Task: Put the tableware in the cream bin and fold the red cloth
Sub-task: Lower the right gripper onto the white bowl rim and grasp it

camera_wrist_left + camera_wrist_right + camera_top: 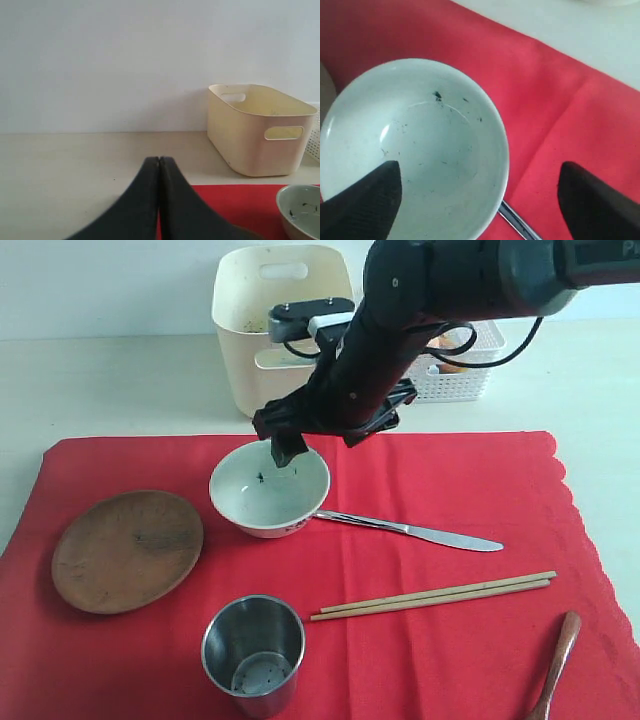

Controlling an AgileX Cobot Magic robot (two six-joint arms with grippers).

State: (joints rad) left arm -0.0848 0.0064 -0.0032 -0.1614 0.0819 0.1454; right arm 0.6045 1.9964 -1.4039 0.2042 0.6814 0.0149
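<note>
Right end effector (480,200): jaws spread wide, holding nothing. It is lowered over the far right rim of the bowl (268,490). One finger (360,210) is over the bowl's inside, the other outside the rim above the cloth. Cannot tell whether either touches the bowl.
Left end effector (159,165): jaws pressed together, nothing between them. It is outside the exterior view.
Bowl: upright on the red cloth (450,480), far centre. White, with dark specks inside.
Plate (127,550): round, brown wood, flat on the cloth. Left of the bowl, not touching it.
Cup (253,652): steel, upright, at the near edge of the cloth, nearer than the bowl.
Knife (420,531): flat on the cloth, right of the bowl. Handle end meets the bowl's base, blade points right.
Chopsticks (435,594): a pair lying side by side, nearer than the knife and right of the cup.
Spoon (558,660): brown wood, near right corner of the cloth.
Red cloth: spread flat on the surface (100,390), scalloped edge at right.
Cream bin (250,340): upright on the surface, just beyond the cloth's far edge.
Basket (465,370): white lattice, right of the bin.
</note>
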